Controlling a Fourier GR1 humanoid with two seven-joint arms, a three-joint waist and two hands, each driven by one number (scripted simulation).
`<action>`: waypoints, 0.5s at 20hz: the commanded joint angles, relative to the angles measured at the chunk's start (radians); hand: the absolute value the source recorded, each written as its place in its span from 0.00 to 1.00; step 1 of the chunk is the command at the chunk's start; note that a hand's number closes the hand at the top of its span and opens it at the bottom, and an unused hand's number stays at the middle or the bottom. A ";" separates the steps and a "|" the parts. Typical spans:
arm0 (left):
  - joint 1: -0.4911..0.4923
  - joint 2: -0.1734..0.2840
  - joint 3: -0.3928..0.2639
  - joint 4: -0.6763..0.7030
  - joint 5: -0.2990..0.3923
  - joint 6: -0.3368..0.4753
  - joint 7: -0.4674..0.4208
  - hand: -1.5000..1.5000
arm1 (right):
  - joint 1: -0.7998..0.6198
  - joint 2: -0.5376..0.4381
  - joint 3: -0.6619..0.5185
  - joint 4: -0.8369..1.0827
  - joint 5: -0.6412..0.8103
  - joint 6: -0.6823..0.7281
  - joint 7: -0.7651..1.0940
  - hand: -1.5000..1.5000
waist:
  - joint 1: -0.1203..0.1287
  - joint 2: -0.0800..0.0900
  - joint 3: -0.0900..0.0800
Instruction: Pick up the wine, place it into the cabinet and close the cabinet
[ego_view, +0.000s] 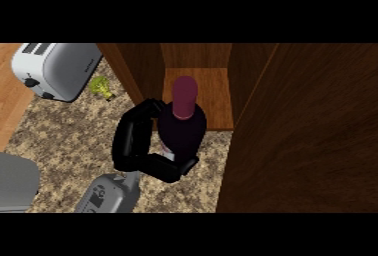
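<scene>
The wine bottle (182, 131) is dark with a maroon neck and cap, and stands upright at the front of the open cabinet (214, 95). Its neck shows over the cabinet's light wooden shelf. My left hand (136, 142) is curled round the bottle's body from the left, with the fingers along the left side and the thumb under its lower part. The forearm comes in from the lower edge. The open cabinet door (303, 135) is a large dark wood panel at the right. A grey object (15, 182) shows at the lower left edge.
A silver toaster (55, 67) sits at the back left on the speckled counter (66, 135). A small yellow-green object (101, 88) lies beside it, near the cabinet's left wall (125, 70). A light wooden strip runs along the far left edge.
</scene>
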 joint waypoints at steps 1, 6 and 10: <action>-0.079 -0.016 -0.025 -0.052 -0.020 0.094 0.144 1.00 | -0.045 -0.036 -0.105 -0.058 -0.177 0.021 0.086 0.00 | -0.007 0.002 0.000; -0.246 -0.017 -0.006 0.034 -0.013 0.196 0.196 1.00 | 0.004 -0.024 -0.102 -0.088 -0.160 0.025 0.071 0.00 | -0.015 0.004 0.000; -0.348 -0.017 0.076 0.097 0.010 0.199 0.275 1.00 | 0.013 -0.005 -0.044 -0.105 -0.092 0.010 0.063 0.00 | -0.013 0.004 -0.001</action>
